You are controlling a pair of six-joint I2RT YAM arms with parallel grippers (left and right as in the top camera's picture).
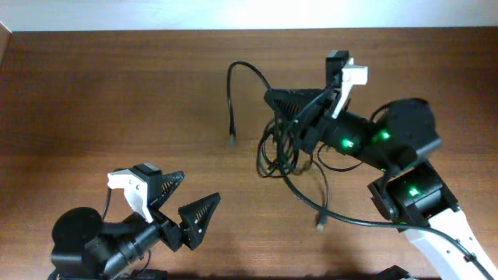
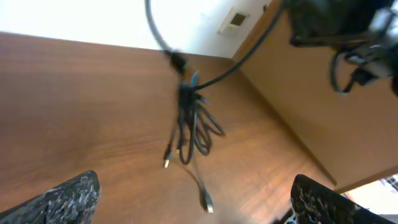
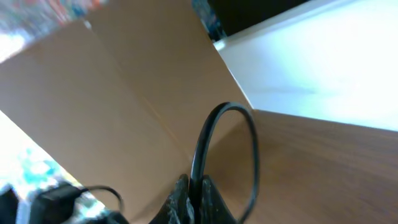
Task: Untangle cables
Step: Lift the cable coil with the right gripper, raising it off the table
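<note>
The cables are thin black cords in a tangled bundle at the table's middle right, lifted and hanging. One strand arcs up and left to a plug end; another trails down to a plug. My right gripper is shut on a cable strand, which loops out of its jaws in the right wrist view. My left gripper is open and empty at the lower left, well apart from the bundle. The left wrist view shows the bundle hanging ahead, with plug ends near the wood.
The brown wooden table spans the view, with a white wall edge at the back. A tan panel stands to the right in the left wrist view.
</note>
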